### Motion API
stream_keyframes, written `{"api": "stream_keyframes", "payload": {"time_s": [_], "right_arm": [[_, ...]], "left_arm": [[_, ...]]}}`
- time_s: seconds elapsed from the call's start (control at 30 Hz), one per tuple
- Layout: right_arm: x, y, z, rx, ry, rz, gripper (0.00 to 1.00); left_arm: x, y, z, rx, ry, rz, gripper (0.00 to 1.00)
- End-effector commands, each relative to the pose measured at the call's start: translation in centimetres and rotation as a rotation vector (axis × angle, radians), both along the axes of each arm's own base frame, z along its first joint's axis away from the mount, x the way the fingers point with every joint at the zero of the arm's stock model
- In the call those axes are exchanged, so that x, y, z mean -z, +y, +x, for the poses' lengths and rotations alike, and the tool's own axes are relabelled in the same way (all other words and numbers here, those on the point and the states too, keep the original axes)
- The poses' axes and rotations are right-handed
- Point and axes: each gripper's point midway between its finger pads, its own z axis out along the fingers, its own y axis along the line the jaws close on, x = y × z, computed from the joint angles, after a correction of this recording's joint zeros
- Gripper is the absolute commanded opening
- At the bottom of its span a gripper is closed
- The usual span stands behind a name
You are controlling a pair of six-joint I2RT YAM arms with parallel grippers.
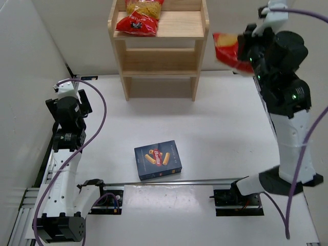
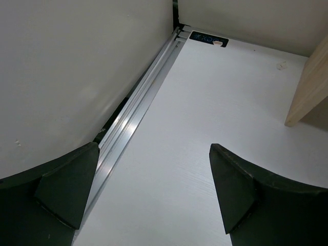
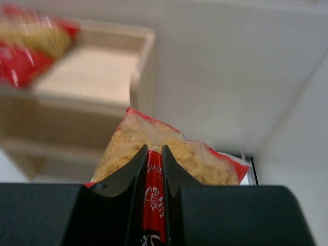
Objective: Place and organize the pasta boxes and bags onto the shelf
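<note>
My right gripper (image 3: 155,154) is shut on a red pasta bag (image 3: 205,161), pinching its red seam. From above, that bag (image 1: 228,51) hangs in the air just right of the wooden shelf (image 1: 159,56), level with its top board. Another red bag (image 1: 138,18) lies on the shelf's top board at the left; it shows blurred in the right wrist view as well (image 3: 31,46). The dark blue pasta box (image 1: 158,160) lies flat on the table in the middle. Far left, my left gripper (image 2: 154,189) is open over bare table, nothing between its fingers.
A metal rail (image 2: 138,110) runs along the left wall beside my left gripper. A thin rod (image 1: 169,182) crosses the table just in front of the box. The right half of the shelf's top board (image 1: 179,23) is bare wood.
</note>
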Motion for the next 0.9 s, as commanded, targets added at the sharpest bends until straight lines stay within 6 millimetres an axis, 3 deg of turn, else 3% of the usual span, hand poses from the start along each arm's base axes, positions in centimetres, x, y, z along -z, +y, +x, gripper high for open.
{"api": "stream_keyframes", "payload": {"time_s": [0.0,0.07,0.13,0.17,0.23,0.3,0.33,0.37,0.4,0.47,0.5,0.57,0.67,0.73,0.87], "right_arm": [[-11.2,1.3,0.3,-0.038,-0.398,0.104,0.00],[-14.4,1.6,0.7,-0.035,-0.519,0.168,0.00],[-15.8,2.4,1.4,-0.062,-0.580,0.235,0.00],[-17.8,2.5,0.4,-0.092,-0.675,0.275,0.00],[-18.8,3.8,0.2,-0.166,-0.759,0.302,0.00],[-19.1,5.7,1.7,-0.217,-0.838,0.356,0.00],[-19.3,6.1,2.3,-0.223,-0.859,0.375,0.00],[-20.5,5.8,1.6,-0.233,-0.911,0.411,0.00],[-19.5,7.0,3.8,-0.240,-0.924,0.428,0.00],[-18.6,7.8,5.3,-0.245,-0.944,0.443,0.00],[-17.2,8.8,7.3,-0.245,-0.925,0.437,0.00],[-15.8,9.6,9.1,-0.254,-0.896,0.468,0.00],[-11.0,12.3,14.1,-0.298,-0.798,0.455,0.00],[-9.2,13.4,15.6,-0.313,-0.748,0.441,0.00],[-7.3,14.2,16.8,-0.252,-0.695,0.440,0.00]], "left_arm": [[0.1,0.0,-0.2,0.005,0.002,-0.003,0.99],[0.1,0.3,-0.3,-0.004,0.002,-0.003,0.99],[0.1,0.3,-0.3,-0.004,0.002,-0.003,0.99],[0.4,0.3,-0.1,-0.004,0.013,-0.004,0.99],[0.8,0.3,-0.1,-0.004,0.022,-0.004,0.99],[1.3,0.1,0.1,0.006,0.040,-0.008,0.99],[1.3,0.1,0.1,0.007,0.040,-0.008,0.99],[1.3,0.1,0.1,0.007,0.040,-0.008,0.99],[1.7,0.2,0.1,0.006,0.049,-0.011,0.99],[1.8,0.3,0.1,0.006,0.050,-0.011,0.99],[2.3,0.2,0.0,0.006,0.062,-0.012,0.99],[2.7,0.2,0.0,0.006,0.071,-0.012,0.99],[3.9,0.2,-0.1,0.006,0.097,-0.014,0.99],[4.4,0.5,-0.3,-0.003,0.108,-0.015,0.99],[4.4,0.6,-0.3,-0.004,0.107,-0.018,0.99]]}}
